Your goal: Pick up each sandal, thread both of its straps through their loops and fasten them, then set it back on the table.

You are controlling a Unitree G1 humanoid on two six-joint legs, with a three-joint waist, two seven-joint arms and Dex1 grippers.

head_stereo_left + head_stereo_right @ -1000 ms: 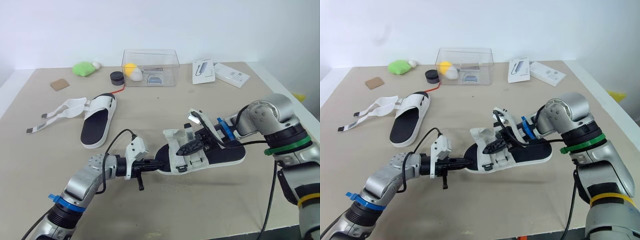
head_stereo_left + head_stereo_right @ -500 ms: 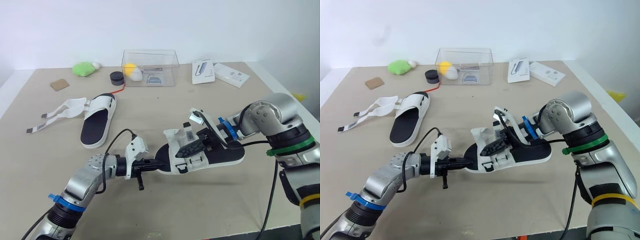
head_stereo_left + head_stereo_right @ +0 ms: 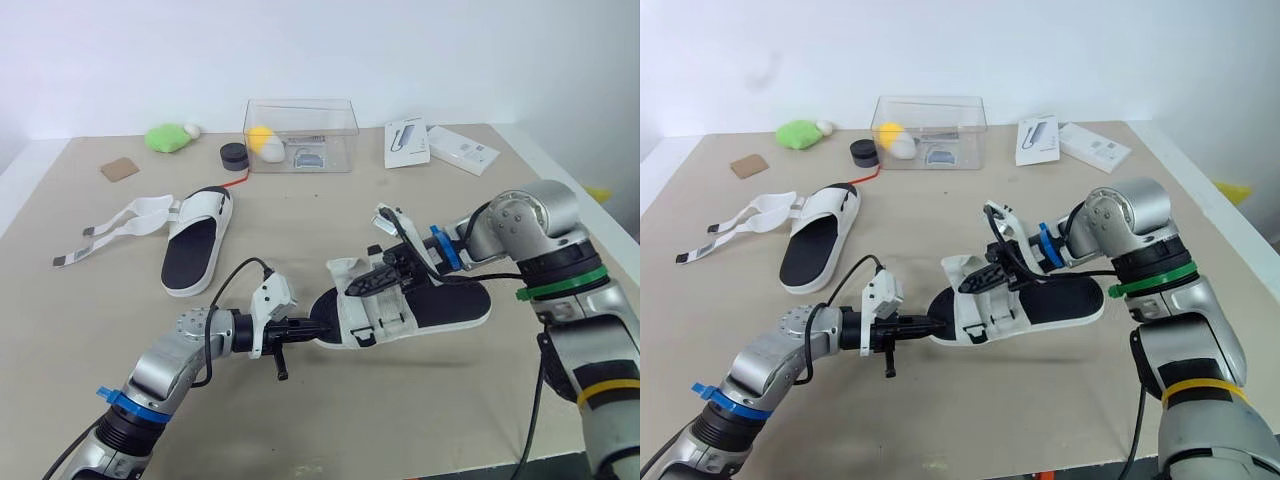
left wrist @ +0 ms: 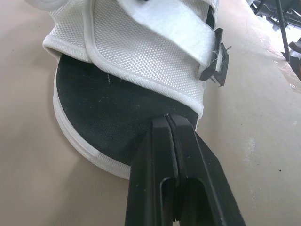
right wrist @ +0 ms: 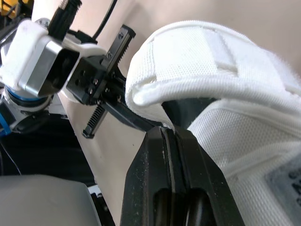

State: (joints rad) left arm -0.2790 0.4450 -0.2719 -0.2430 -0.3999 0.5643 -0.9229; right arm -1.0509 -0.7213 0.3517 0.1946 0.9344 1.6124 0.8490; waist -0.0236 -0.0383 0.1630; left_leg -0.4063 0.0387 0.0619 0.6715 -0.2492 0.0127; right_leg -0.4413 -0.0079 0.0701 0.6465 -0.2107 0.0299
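A white sandal with a black insole lies mid-table, its toe end flat on the table. My left gripper is shut on the toe end, with its fingertips at the edge of the front band. From the right, my right gripper reaches over the sandal's upper and is shut on the white strap where it folds over. A second sandal rests flat at the left, and its two straps lie open on the table.
At the back stand a clear box with a yellow item inside, a green plush, a small black round object, a brown card and two white boxes. The table edge runs along the right.
My right gripper has shifted a little left and up along the sandal's upper, with the wrist lifting. The left gripper and the second sandal have stayed put.
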